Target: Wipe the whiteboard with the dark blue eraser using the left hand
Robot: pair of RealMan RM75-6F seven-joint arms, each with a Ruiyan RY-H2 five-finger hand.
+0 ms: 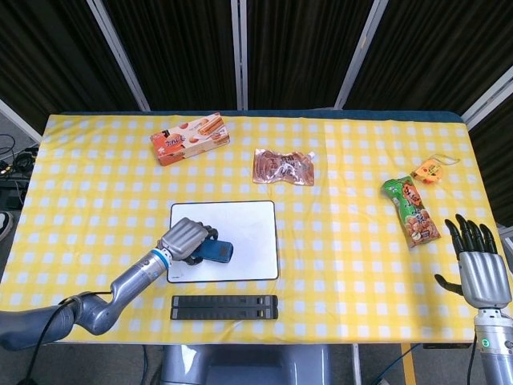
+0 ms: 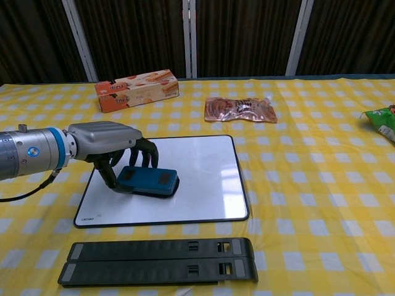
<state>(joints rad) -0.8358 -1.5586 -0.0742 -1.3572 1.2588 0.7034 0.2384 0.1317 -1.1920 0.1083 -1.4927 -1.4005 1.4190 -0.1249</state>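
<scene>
The whiteboard (image 1: 240, 220) (image 2: 197, 172) lies flat near the table's front, its surface white. My left hand (image 1: 185, 240) (image 2: 108, 148) grips the dark blue eraser (image 1: 216, 252) (image 2: 150, 181) and presses it on the board's front-left part. Its fingers curl over the eraser's left end. My right hand (image 1: 478, 261) is at the table's right front corner, fingers spread, holding nothing; the chest view does not show it.
Two black bars (image 1: 224, 306) (image 2: 160, 262) lie in front of the board. An orange snack box (image 1: 189, 138) (image 2: 137, 89), a brown pouch (image 1: 283, 167) (image 2: 240, 110), a green snack bag (image 1: 410, 210) (image 2: 381, 120) and a small orange item (image 1: 428, 170) sit further back.
</scene>
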